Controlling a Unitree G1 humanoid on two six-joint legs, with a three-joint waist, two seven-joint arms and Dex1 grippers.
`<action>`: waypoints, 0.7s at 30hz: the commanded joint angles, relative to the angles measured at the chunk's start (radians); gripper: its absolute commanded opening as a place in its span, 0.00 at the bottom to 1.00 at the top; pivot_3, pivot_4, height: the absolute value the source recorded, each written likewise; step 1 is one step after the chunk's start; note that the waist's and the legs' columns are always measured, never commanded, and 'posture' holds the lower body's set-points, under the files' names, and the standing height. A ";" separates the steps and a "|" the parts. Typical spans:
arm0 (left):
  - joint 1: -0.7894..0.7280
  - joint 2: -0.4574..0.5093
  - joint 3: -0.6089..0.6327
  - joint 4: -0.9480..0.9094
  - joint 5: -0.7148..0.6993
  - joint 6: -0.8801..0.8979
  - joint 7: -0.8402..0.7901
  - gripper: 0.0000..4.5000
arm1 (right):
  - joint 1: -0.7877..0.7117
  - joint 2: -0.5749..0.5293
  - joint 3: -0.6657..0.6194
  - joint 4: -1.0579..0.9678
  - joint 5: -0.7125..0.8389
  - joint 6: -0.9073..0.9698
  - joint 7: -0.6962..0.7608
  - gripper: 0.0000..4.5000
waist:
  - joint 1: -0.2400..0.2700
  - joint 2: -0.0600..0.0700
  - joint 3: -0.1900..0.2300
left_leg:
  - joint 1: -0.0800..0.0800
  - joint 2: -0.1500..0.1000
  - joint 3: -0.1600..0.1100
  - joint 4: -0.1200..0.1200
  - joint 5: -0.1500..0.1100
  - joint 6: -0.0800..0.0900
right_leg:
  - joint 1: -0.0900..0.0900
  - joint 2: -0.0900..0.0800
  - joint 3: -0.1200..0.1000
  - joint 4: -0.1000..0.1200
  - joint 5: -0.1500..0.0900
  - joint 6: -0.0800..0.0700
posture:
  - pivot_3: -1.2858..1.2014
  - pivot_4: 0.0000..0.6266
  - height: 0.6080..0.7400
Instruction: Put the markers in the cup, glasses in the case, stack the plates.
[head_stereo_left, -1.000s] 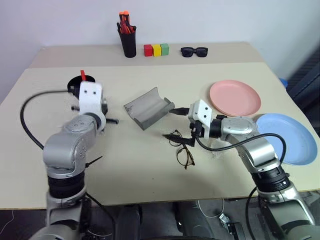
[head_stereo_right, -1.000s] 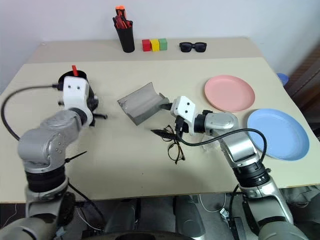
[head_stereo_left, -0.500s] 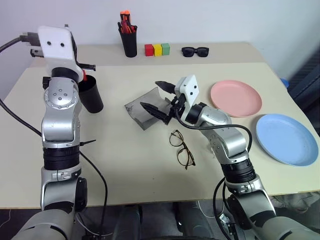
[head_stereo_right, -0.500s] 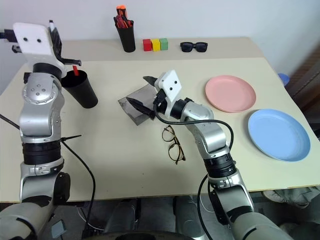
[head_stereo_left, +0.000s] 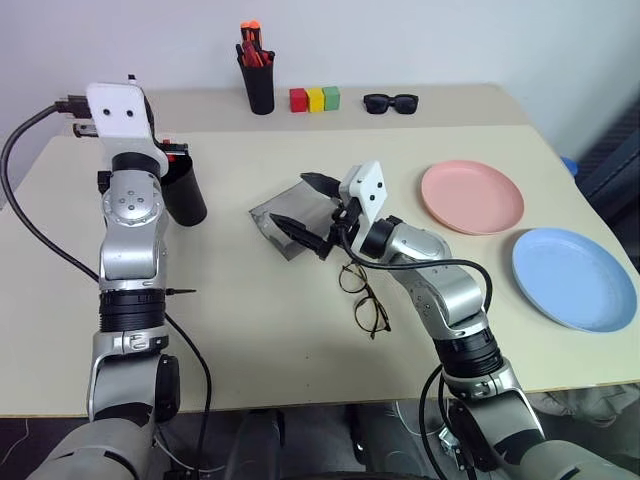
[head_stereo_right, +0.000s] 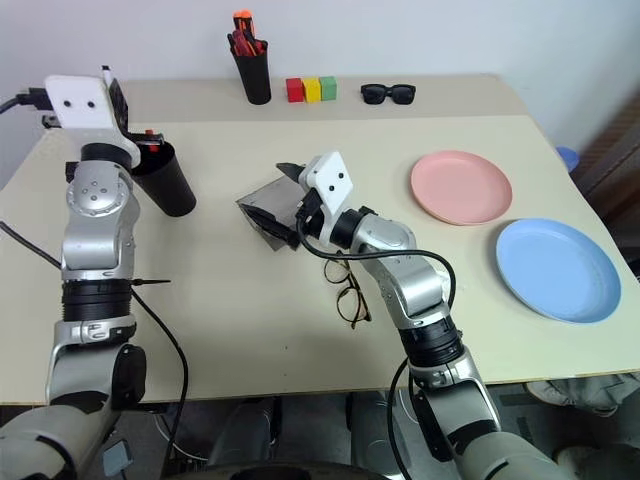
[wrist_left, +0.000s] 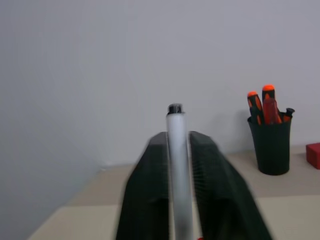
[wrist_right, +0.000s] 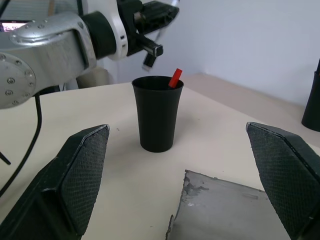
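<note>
My left claw (wrist_left: 178, 185) up above black cup (head_stereo_left: 183, 190), white marker (wrist_left: 178, 170) pinched between fingers, pointing up toward wall. Red marker (wrist_right: 174, 78) already sitting in cup, tip poking over rim. My right claw (head_stereo_left: 305, 205) spread wide, hovering over open grey case (head_stereo_left: 283, 215) mid-table. Glasses (head_stereo_left: 364, 296) lying flat at 5 o'clock from case, untouched. Pink plate (head_stereo_left: 470, 196) at 3 o'clock of case, blue plate (head_stereo_left: 574, 277) just beside it at 4 o'clock, 2 plates not stacked.
</note>
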 joint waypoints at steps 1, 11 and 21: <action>0.004 0.006 0.020 -0.016 -0.006 -0.031 -0.007 0.60 | 0.003 0.003 -0.001 -0.058 0.011 0.001 -0.005 1.00 | 0.000 0.000 0.000 | 0.000 0.000 0.000 0.000 0.000 0.000 | 0.000 0.000 0.000 0.000 0.000 0.000 | 0.52 0.24 1.00; 0.015 0.014 -0.070 -0.171 -0.152 0.105 -0.263 0.70 | 0.046 -0.161 -0.013 -0.131 0.055 0.074 0.137 1.00 | 0.007 0.000 0.000 | -0.001 0.000 0.000 0.000 0.000 0.000 | 0.000 0.000 0.000 0.000 0.000 0.000 | 0.52 0.24 1.00; 0.088 0.075 -0.282 -0.338 -0.363 0.665 -0.627 0.59 | 0.087 -0.531 -0.099 -0.109 0.029 0.029 0.348 1.00 | -0.012 0.001 0.001 | 0.001 0.001 0.000 0.000 0.000 0.000 | 0.000 0.002 0.000 0.000 0.000 0.000 | 0.52 0.24 1.00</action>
